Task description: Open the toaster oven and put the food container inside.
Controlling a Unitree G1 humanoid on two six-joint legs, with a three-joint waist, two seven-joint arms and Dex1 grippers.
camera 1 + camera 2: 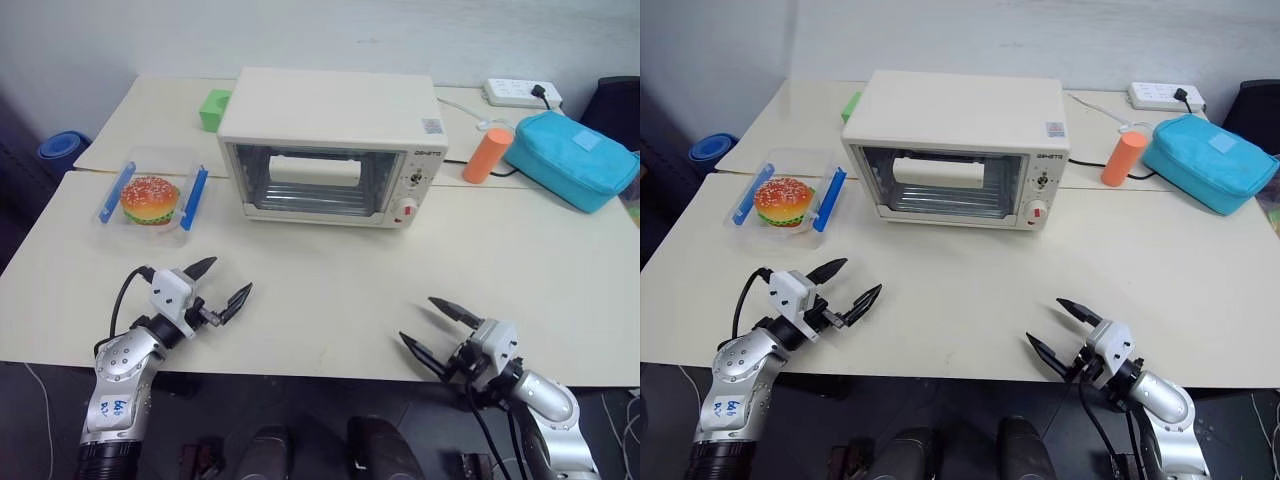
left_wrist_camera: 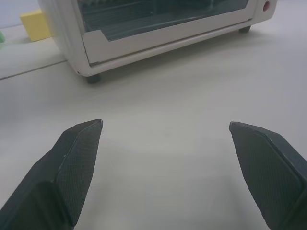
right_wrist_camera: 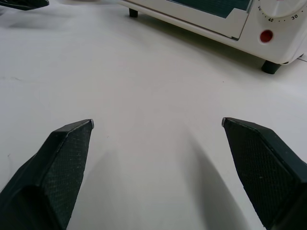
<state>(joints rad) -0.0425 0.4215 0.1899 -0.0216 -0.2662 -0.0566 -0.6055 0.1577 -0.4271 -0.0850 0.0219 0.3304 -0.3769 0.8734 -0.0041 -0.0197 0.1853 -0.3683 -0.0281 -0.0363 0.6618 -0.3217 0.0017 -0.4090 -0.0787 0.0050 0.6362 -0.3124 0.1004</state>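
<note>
The toaster oven (image 1: 330, 150) sits shut at the middle of the counter (image 1: 330, 290), a small dark brand word above its dials too fine to read. Just beside it on the robot's left, the food container (image 1: 152, 197) holds a sesame-bun burger (image 1: 150, 200) between blue clips. The left claw (image 1: 214, 290) and right claw (image 1: 430, 325) hover spread wide, gripping nothing.

one toaster oven (image 1: 330, 145), one food container (image 1: 150, 198) with one burger (image 1: 150, 200) and two blue clips (image 1: 193, 198). one teal bag (image 1: 572, 158), one orange cylinder (image 1: 487, 155), one green block (image 1: 214, 109), one power strip (image 1: 522, 93). two grippers: left gripper (image 1: 220, 285), right gripper (image 1: 437, 330).
</note>
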